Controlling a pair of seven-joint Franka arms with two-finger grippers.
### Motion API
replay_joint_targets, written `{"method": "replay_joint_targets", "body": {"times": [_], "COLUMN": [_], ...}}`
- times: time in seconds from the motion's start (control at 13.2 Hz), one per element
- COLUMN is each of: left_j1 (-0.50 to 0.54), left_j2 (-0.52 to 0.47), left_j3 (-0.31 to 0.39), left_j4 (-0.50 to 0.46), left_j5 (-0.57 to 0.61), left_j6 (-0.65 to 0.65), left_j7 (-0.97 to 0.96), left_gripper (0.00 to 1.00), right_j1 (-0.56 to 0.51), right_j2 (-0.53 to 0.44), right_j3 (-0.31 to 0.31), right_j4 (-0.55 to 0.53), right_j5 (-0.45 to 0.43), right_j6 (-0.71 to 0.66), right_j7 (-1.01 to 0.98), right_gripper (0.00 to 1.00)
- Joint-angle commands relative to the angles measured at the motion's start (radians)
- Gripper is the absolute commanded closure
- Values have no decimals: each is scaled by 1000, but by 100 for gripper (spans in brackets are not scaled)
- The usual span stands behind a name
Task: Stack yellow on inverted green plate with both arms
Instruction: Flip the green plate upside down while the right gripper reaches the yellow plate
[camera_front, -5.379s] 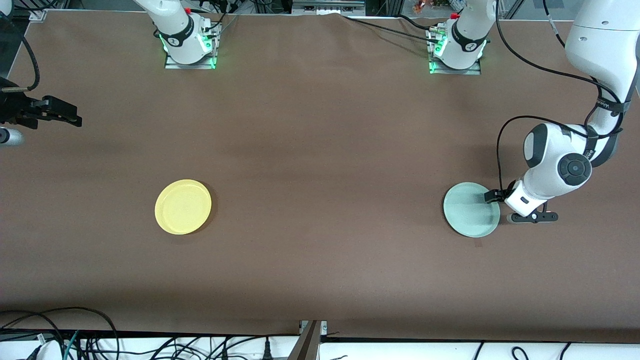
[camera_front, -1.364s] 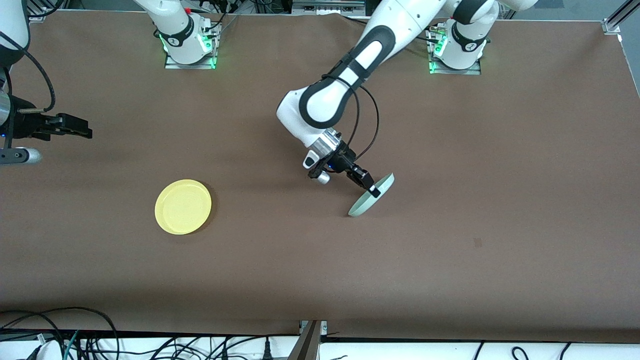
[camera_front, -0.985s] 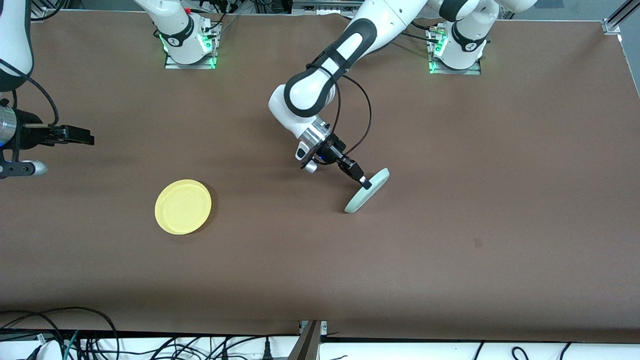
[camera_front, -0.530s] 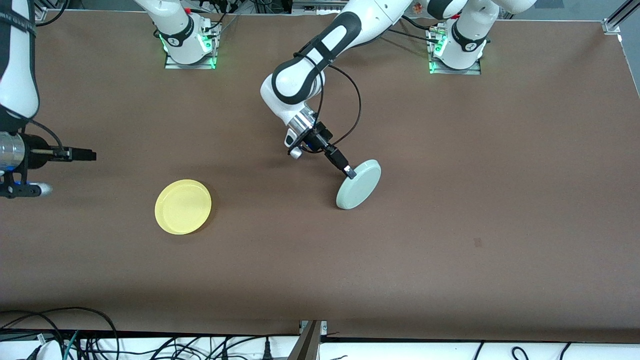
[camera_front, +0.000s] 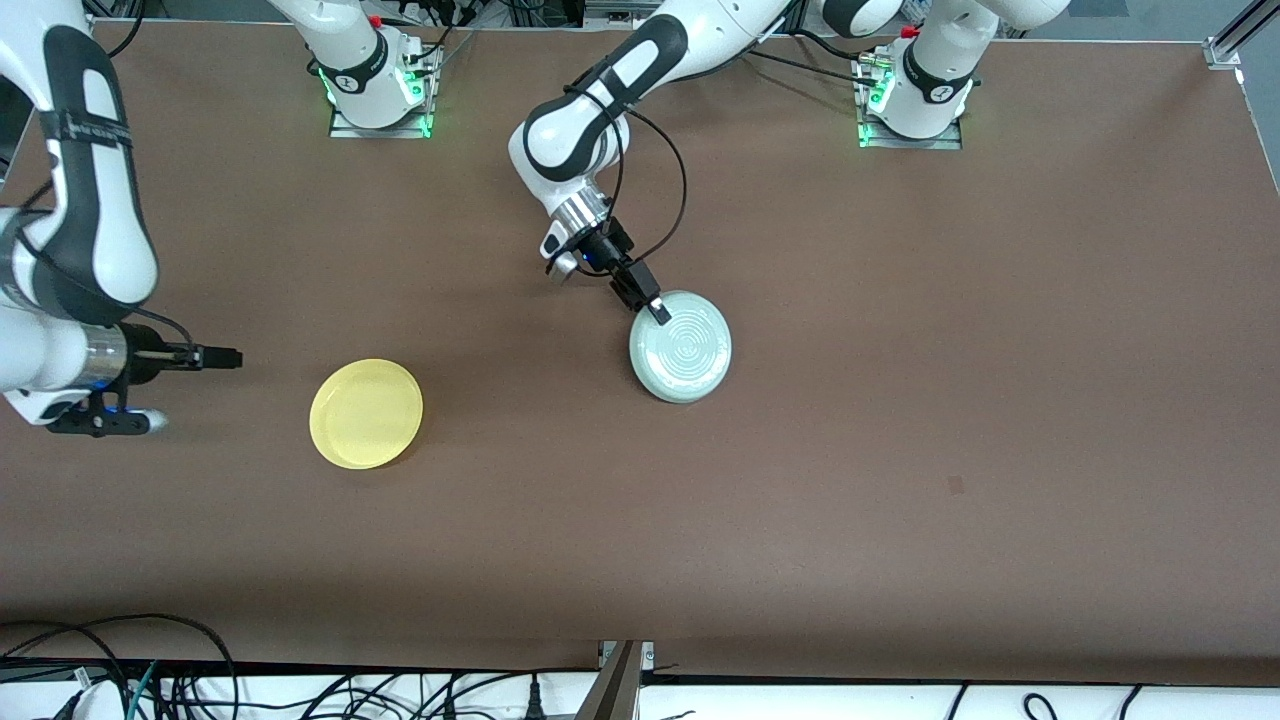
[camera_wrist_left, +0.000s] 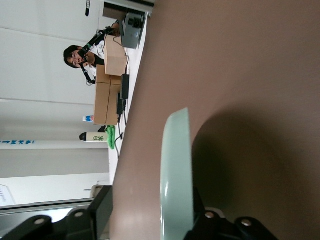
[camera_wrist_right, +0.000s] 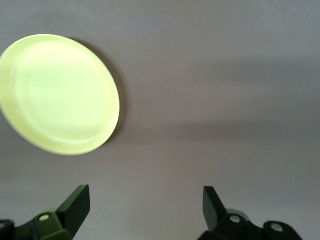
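Green plate (camera_front: 682, 348) is sitting at the centre of the front view, ringed underside facing up, still tilted and above the table (camera_front: 900, 500). The left gripper (camera_front: 655, 308) is hovering at the part of its rim that faces the upper edge of the frame. In the left wrist view the plate's (camera_wrist_left: 176, 175) edge is passing between spread fingers (camera_wrist_left: 101, 210), and one of them is standing clear of it, so nothing is being pinched.

The step in hand looks like letting go of the inverted plate. Doing it well probably means drawing the fingers straight back along the rim's line before lifting, so that neither pad is dragging the plate or tipping it.

The yellow (camera_front: 366, 413) plate is lying rim up in the lower half of the frame, toward the right arm's end. The right gripper (camera_front: 228, 355) is hanging just beside it, over bare table, its fingers (camera_wrist_right: 76, 202) spread wide and holding nothing.

Counting from largest to smallest: one table, two arms, two plates (one green, one yellow), two grippers.
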Motion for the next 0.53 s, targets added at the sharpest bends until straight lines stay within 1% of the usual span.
{"method": "replay_joint_targets", "body": {"times": [0.0, 0.08, 0.23, 0.3, 0.45], "left_j1": [-12, -5, 55, 98, 179], "left_j2": [16, 17, 14, 10, -12], "left_j3": [12, 13, 15, 12, 13], "left_j4": [67, 87, 115, 130, 149], "left_j5": [-89, -141, -241, -329, -547], "left_j6": [83, 143, 314, 386, 518], "left_j7": [-169, -256, -410, -471, -496], "left_gripper": [0, 0, 0, 0, 0], "right_j1": [1, 1, 1, 1, 1], "right_j2": [-1, 14, 45, 63, 86], "right_j3": [10, 12, 12, 12, 13], "right_j4": [-115, -132, -140, -140, -166], "right_j5": [46, 73, 113, 139, 165], "right_j6": [152, 183, 208, 224, 281], "right_j7": [6, 4, 3, 3, 1], "right_gripper": [0, 0, 0, 0, 0]}}
